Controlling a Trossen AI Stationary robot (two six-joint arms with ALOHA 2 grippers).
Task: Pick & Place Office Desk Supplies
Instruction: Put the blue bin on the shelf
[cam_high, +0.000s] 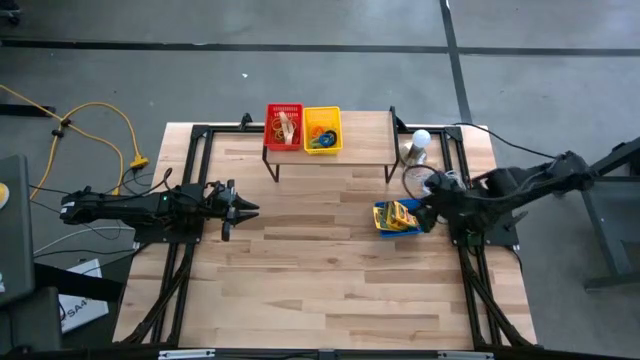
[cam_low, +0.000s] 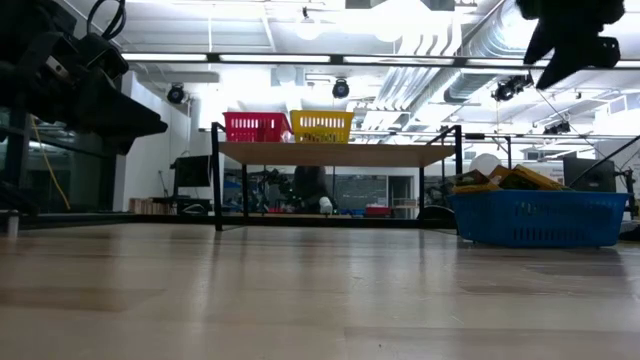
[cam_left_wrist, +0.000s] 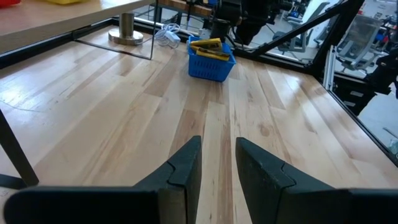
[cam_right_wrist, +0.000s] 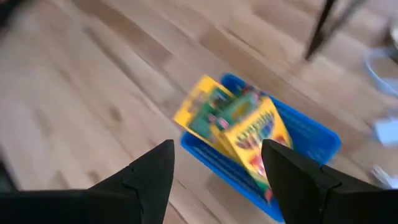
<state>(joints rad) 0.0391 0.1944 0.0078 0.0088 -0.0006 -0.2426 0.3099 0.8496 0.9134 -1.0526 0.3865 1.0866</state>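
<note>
Flat yellow-and-green crayon boxes (cam_right_wrist: 239, 124) stand tilted in a small blue basket (cam_high: 398, 218) on the right part of the table; they lean against each other and on its wall. My right gripper (cam_right_wrist: 217, 155) hovers above this basket (cam_low: 540, 215), open partway, with nothing between its fingers. My left gripper (cam_high: 240, 208) waits at the table's left side, pointing right, open by a narrow gap (cam_left_wrist: 217, 152) and empty. On the raised shelf, a red basket (cam_high: 284, 127) holds rubber bands and a yellow basket (cam_high: 322, 130) holds small coloured items.
A low wooden shelf on black legs (cam_high: 330, 155) stands at the table's far edge. A white bulb on a metal base (cam_high: 420, 145) and a tangle of white wire (cam_high: 420, 182) sit just behind the blue basket. Bare wood (cam_high: 320, 260) fills the middle and near side.
</note>
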